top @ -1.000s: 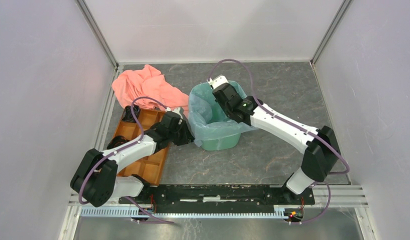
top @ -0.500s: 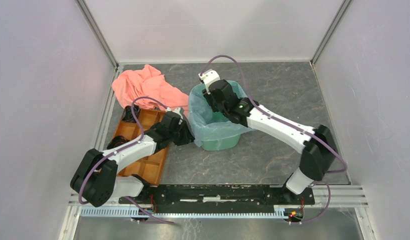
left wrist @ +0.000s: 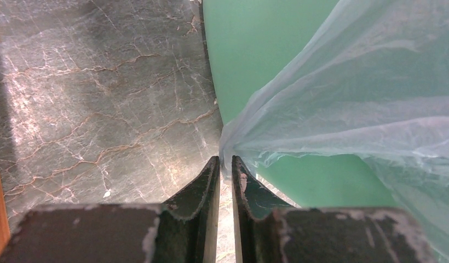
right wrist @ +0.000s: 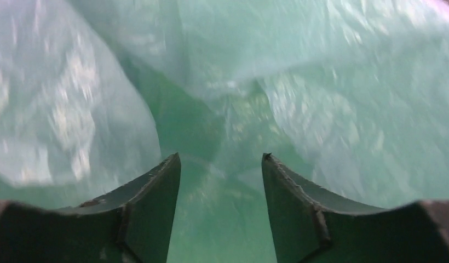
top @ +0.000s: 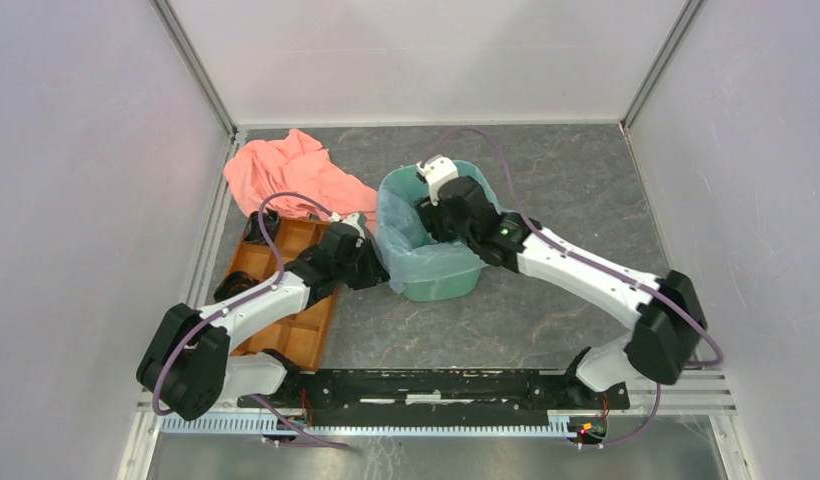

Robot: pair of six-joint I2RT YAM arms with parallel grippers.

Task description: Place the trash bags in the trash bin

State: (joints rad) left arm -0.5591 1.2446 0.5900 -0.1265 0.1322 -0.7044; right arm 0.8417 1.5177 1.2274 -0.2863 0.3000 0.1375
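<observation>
The trash bin (top: 441,285) stands upright near the middle of the desk (top: 546,170), a little toward the far edge. The trash bag (top: 401,235) is already inside it as a liner. Its thin pale blue film is folded out over the rim and hangs down the left and near walls, while the green base shows bare below.

The left arm (top: 276,290) reaches in from the left edge, and the left jaws sit just beside the bin's left wall, low down. In the left wrist view the fingers (left wrist: 203,186) are clenched almost together on a pinch of the bag, which gathers to a point at their tips, with the bin's green wall close behind.

The right arm (top: 586,275) bends over the rim from the right, with the right jaws down in the bin's mouth. Its fingers (right wrist: 156,192) stand parted and released, with crinkled film on all sides but nothing between them.

A pink cloth (top: 296,175) lies crumpled at the far left corner. An orange tray (top: 301,335) lies along the left edge, partly under the left arm.
</observation>
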